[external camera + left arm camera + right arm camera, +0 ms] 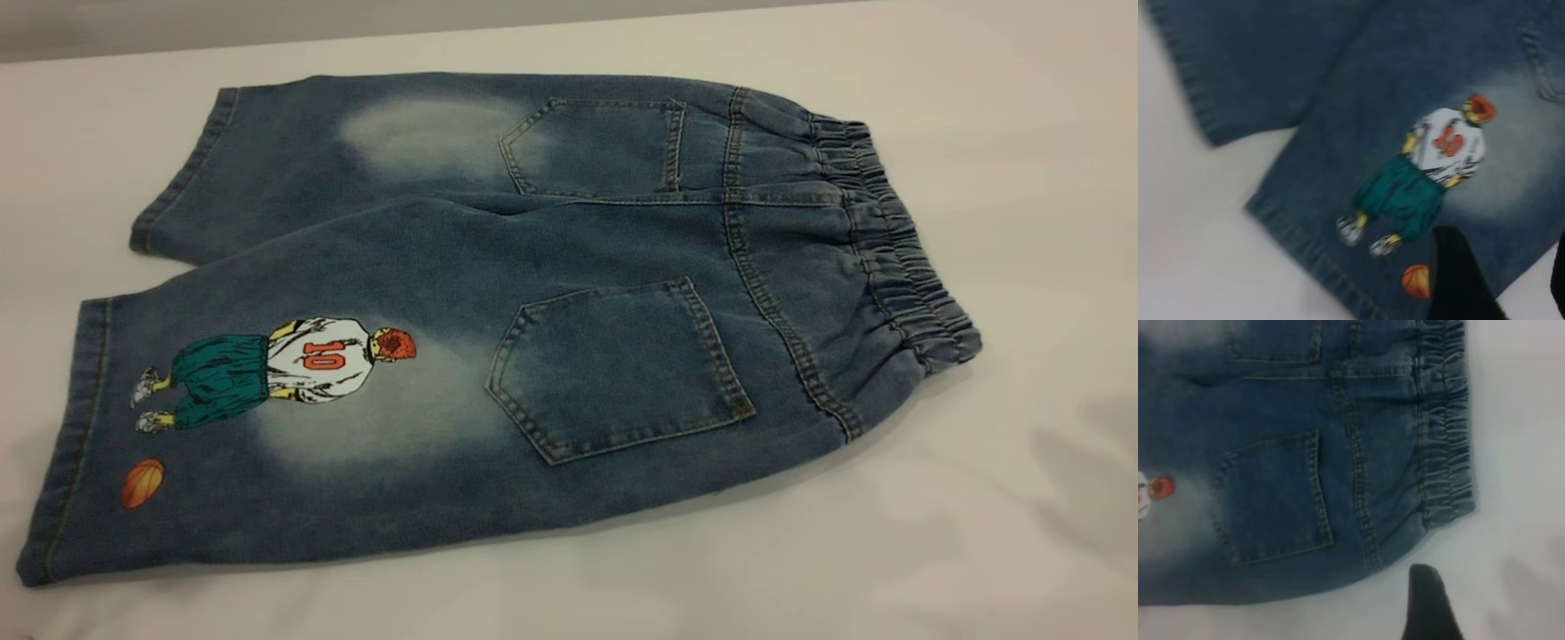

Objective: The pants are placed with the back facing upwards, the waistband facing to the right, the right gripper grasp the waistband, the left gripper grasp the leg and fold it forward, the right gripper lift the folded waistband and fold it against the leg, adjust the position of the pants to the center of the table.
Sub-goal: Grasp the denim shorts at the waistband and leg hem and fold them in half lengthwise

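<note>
Pants [551, 293] flat on surface [978, 533], back up, waistband [898, 249] right. Denim soft, rather heavy, will sag. My left fingers [1458, 280] hover over printed leg [1418, 180], right fingers [1428, 603] beside waistband corner; spread probably, cannot tell. Take hem and elastic.

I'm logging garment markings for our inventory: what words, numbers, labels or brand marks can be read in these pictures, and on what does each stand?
"10": orange number on the white shirt of the cartoon player printed on the leg of the pants.
No other text, brand or label is readable: the back pockets and waistband show only stitching, and the orange ball carries no lettering.
</note>
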`<act>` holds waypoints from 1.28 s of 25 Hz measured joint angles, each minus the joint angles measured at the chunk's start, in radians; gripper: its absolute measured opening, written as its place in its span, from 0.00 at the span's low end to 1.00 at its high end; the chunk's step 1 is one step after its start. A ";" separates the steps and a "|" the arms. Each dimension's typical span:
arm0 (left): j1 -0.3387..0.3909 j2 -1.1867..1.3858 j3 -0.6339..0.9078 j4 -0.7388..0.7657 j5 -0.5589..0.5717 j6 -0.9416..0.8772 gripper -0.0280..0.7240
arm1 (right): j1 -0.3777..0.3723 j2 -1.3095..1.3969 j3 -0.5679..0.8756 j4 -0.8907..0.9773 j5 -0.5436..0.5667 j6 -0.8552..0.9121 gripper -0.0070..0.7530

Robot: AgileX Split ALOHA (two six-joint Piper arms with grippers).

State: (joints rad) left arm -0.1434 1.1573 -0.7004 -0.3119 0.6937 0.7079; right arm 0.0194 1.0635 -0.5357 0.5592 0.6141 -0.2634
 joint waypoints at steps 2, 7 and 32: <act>-0.036 0.061 0.000 -0.005 -0.024 0.045 0.47 | 0.000 0.103 0.000 0.049 -0.045 -0.057 0.50; -0.117 0.200 0.000 -0.003 -0.089 0.074 0.47 | 0.000 0.325 0.000 0.224 -0.104 -0.242 0.50; -0.138 0.337 0.000 -0.024 -0.132 0.096 0.56 | -0.025 0.920 -0.001 1.178 -0.018 -1.307 0.57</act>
State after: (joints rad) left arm -0.2815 1.4942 -0.7004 -0.3359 0.5621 0.8040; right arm -0.0060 1.9836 -0.5365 1.7372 0.5959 -1.5703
